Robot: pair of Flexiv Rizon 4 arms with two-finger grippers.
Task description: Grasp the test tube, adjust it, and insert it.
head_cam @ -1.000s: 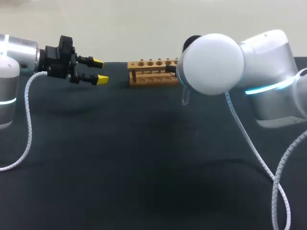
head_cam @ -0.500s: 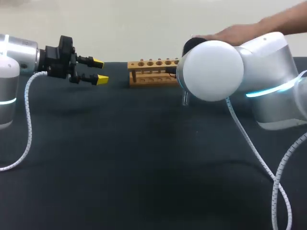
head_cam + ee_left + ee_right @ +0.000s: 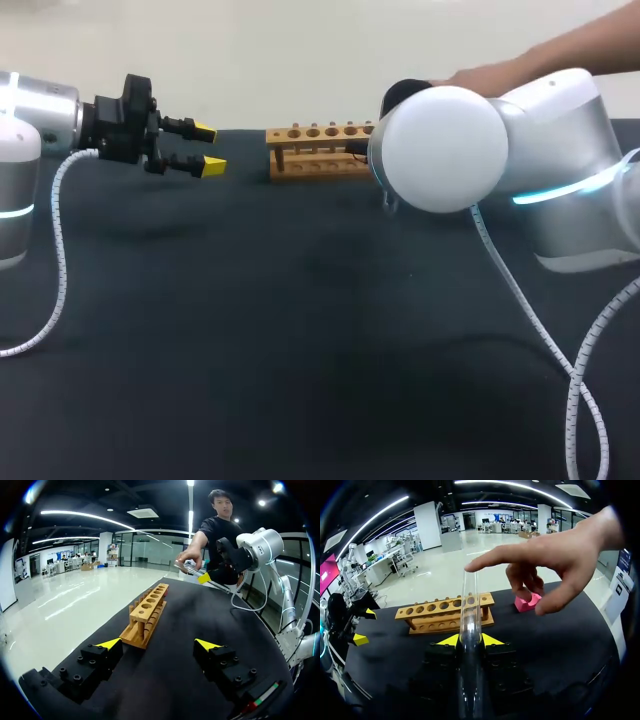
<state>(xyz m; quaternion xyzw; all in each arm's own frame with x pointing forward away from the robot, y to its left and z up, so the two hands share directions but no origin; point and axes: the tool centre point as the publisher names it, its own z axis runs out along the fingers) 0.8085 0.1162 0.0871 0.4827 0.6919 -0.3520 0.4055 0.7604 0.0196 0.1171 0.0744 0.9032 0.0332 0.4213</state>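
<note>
Fingers of right gripper (image 3: 470, 641) clamped on clear test tube (image 3: 469, 600), wooden rack (image 3: 445, 614) just ahead on dark bench (image 3: 560, 645); person's hand (image 3: 550, 560) above, forefinger at tube's rim; left gripper (image 3: 208, 149) farther off, fingers spread, holding nothing

Clear, glossy glass on the test tube (image 3: 470, 610). Bare pale wood, smooth and matt, on the rack (image 3: 318, 150). Dark, matt, cloth-like cover over the bench (image 3: 250, 330) under the rack. Matt black plastic with bright yellow tips on the left hand (image 3: 208, 148), well apart from the rack. Glossy white shell on the right arm (image 3: 445, 150) beside the rack. Ribbed white cable (image 3: 57, 240) off the left hand.
</note>
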